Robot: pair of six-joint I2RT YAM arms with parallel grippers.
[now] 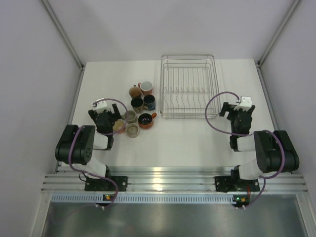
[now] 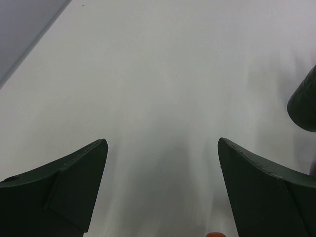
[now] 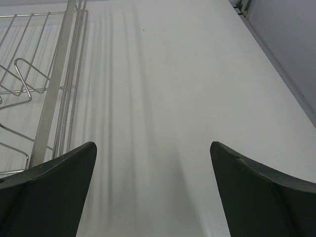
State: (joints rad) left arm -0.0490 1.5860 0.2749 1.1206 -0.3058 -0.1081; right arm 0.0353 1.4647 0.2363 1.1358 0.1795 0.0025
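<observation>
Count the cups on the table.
8, left of the silver wire dish rack: brown mug, pink mug rearmost; black mug, dark blue mug nearer; orange mug; three pale cups beside the left hand, which may hide another.

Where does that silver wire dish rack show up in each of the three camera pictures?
Top external: the silver wire dish rack sits upper centre, right of the cluster of coloured mugs.
Left wrist: not in it.
Right wrist: the same rack runs up the left side.
Shared landmark: the white table, seen under the rack in the right wrist view and bare in the left wrist view.
</observation>
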